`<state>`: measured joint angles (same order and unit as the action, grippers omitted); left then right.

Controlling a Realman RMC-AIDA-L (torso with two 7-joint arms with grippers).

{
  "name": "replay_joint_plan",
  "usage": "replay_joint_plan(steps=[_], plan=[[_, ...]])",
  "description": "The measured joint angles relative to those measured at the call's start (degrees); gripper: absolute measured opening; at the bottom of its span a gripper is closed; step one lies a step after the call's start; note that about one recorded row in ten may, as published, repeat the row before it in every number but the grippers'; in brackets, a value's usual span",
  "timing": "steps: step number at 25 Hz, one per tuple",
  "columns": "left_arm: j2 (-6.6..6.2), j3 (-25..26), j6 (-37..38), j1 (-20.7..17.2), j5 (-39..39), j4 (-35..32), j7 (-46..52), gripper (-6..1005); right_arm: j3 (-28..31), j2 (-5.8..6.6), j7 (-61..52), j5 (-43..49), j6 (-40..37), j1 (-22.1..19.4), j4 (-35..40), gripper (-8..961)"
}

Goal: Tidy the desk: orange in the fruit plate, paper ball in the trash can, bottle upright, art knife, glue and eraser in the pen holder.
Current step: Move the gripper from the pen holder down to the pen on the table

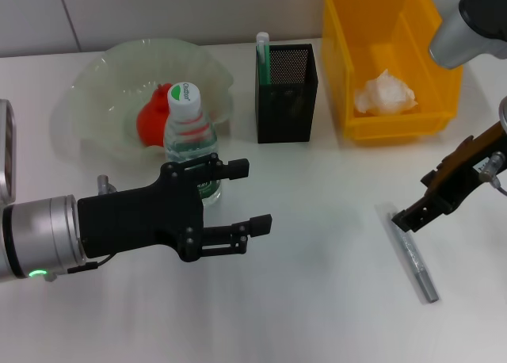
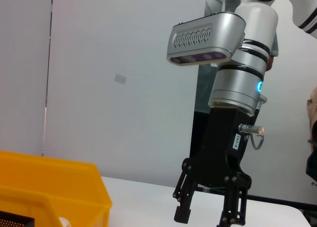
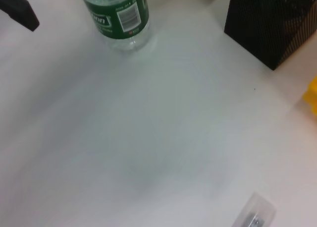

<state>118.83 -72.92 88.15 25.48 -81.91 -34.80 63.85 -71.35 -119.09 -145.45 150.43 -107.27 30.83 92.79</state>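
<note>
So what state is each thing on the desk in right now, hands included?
bottle: upright
orange: in the fruit plate
paper ball: in the trash can
glue: standing in the pen holder
art knife: lying on the desk
left gripper: open, beside the bottle
right gripper: at the art knife's end

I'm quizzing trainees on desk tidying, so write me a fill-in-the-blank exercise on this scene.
1. The orange lies in the pale green ____.
2. The paper ball lies inside the ____ trash can.
3. The bottle stands ____ in front of the fruit plate, beside the open left pincer.
4. The grey art knife lies on the table near the ____ pincer.

Missing words: fruit plate; yellow; upright; right
</note>
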Motion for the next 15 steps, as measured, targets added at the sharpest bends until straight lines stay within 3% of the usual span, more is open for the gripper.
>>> replay_joint_plan(steps=[15], plan=[[0.09,-0.15,0.01,0.01,0.00,0.00,-0.04,812,-0.73,0.02,-1.22,1.72,0.51,0.65,-2.86,818]])
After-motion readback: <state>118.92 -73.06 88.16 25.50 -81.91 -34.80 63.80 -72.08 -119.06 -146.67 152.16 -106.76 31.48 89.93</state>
